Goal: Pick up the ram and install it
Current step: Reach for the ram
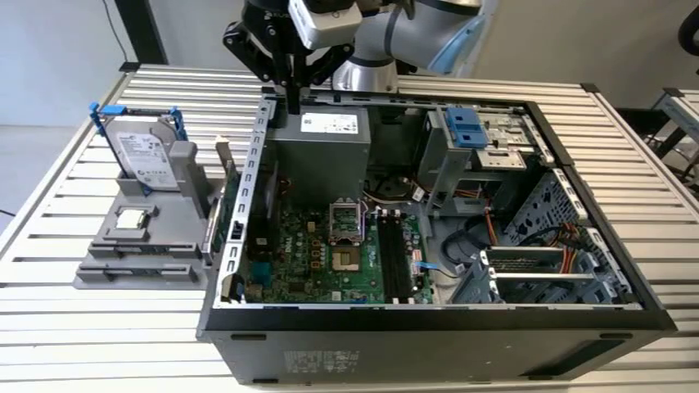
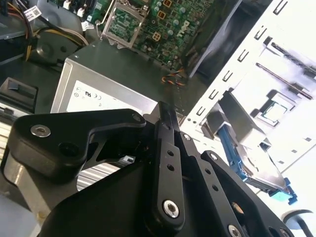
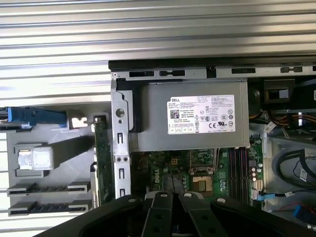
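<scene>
Hovering over the case (image 1: 437, 323) by the power supply (image 1: 322, 155), the gripper (image 1: 293, 105) has its fingers together and holds nothing. By my reading the pick-up has not begun.

The ram (image 1: 222, 205) stands on its long edge in the grey holder (image 1: 110, 266) on the desk (image 1: 65, 344), in the long, low slots at its near end. In the first wrist view it shows at the lower left.

A grasp would, I judge, call for the fingers to part, line up across the thin board and come down over it.

The holder also carries the hard drive (image 1: 142, 151), upright at its far end, and the processor (image 1: 133, 218), flat in a square seat nearer the middle.

The case lies open on its side. Inside are the motherboard, with its socket (image 1: 347, 233) and, just to the exterior view's right of that, the long black memory slots (image 1: 395, 258). I cannot tell whether any slot holds a stick already.
</scene>
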